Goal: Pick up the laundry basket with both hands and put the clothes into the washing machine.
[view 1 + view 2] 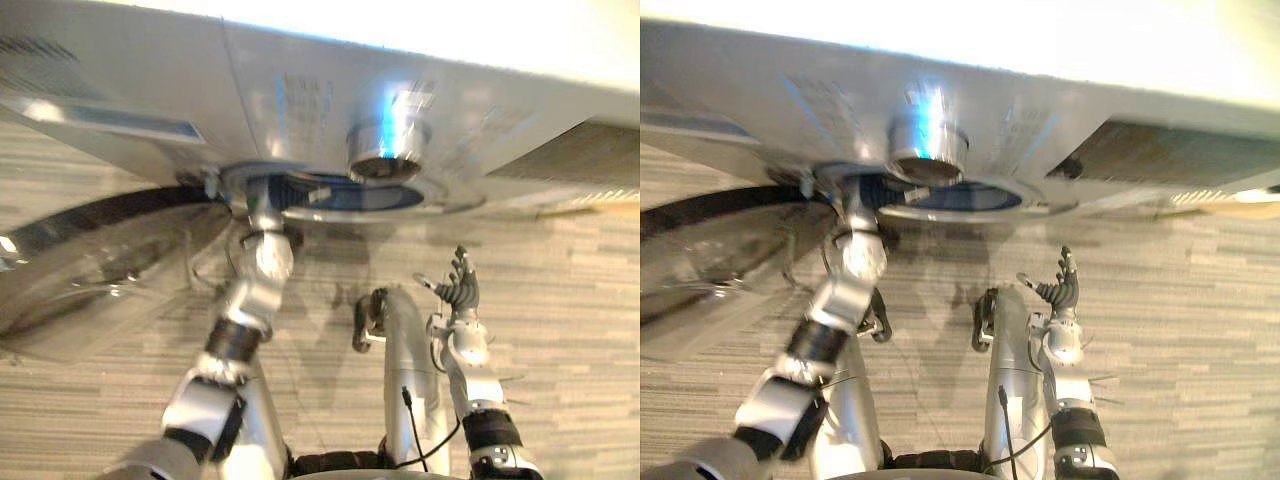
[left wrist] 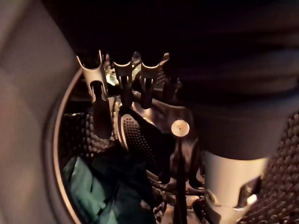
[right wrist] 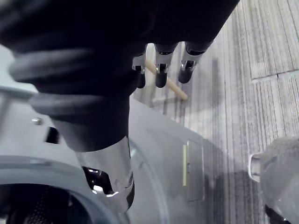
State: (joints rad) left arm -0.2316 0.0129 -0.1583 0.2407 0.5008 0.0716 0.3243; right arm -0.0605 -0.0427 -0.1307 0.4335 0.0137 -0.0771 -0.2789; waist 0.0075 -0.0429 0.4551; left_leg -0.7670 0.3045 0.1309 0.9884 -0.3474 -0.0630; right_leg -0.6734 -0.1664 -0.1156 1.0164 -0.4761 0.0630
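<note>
Where drum (image 2: 77, 137) opens, crumpled teal and dark clothes (image 2: 88, 189) lie.

Washing machines: one (image 1: 300, 90), the front-loader I am facing.
Doors: one glass door (image 1: 90, 270), counted at my left.
Dials: one chrome dial (image 1: 388, 148) on the machine's front.
Drums: one perforated drum (image 2: 74, 135).
Clothes: two pieces I can tell apart in the drum, one green garment (image 2: 81, 186) and one dark garment (image 2: 124, 179); I cannot tell if more lie underneath.
Hands: two, both mine, my left hand (image 2: 100, 107) and my right hand (image 1: 458, 288).
Chair legs: one tan leg (image 3: 168, 83) on the floor (image 1: 560, 330).
</note>
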